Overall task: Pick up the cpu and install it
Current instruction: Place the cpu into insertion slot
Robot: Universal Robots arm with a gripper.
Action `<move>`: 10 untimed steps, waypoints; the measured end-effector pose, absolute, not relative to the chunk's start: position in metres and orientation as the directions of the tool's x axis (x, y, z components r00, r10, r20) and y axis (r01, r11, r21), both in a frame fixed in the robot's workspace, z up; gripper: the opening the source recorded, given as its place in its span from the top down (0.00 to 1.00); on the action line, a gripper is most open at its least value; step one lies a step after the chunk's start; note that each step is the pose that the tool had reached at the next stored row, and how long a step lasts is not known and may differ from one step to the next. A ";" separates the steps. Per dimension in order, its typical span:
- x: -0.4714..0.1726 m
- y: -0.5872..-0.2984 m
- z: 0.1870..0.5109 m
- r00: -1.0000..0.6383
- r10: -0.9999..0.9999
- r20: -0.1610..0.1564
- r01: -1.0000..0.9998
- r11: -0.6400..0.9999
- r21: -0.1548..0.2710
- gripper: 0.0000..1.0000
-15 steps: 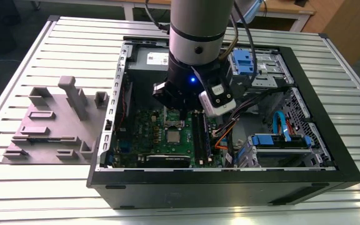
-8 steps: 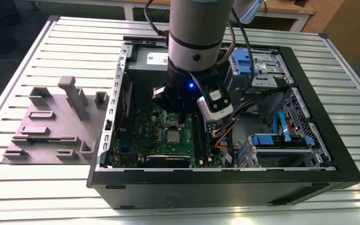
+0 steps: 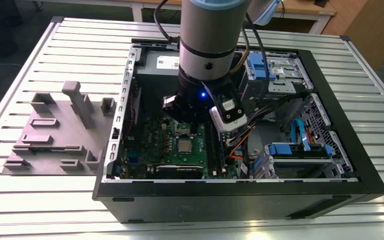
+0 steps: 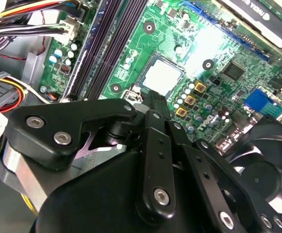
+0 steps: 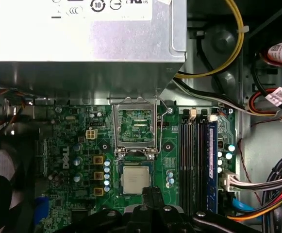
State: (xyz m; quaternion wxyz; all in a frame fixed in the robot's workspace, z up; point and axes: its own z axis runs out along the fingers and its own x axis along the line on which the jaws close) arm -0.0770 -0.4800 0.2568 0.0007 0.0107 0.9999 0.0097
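Note:
The cpu (image 5: 136, 178), a small silvery square chip, lies flat in the socket on the green motherboard (image 5: 68, 141); it also shows in the second wrist view (image 4: 161, 77) and the exterior view (image 3: 184, 145). The socket's metal frame (image 5: 135, 127) stands flipped up beside it. My gripper (image 5: 153, 193) hangs just above the chip's near edge, its black fingers pressed together with nothing between them. In the second wrist view the gripper (image 4: 155, 99) tips end right beside the cpu.
A grey power-supply box (image 5: 82, 43) sits beyond the socket frame. Memory slots (image 5: 199, 155) and bundled cables (image 5: 267, 179) flank the socket. A black fan (image 4: 272, 145) is close by. Outside the case (image 3: 245, 200), a grey fixture (image 3: 58, 130) lies at the exterior view's left.

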 end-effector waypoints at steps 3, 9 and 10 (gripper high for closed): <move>-0.077 -0.480 0.254 -1.000 0.022 -0.002 0.021 1.000 0.020 0.90; -0.076 -0.480 0.250 -1.000 0.021 -0.001 0.021 1.000 0.020 0.90; -0.074 -0.480 0.250 -1.000 0.022 -0.001 0.021 1.000 0.020 0.90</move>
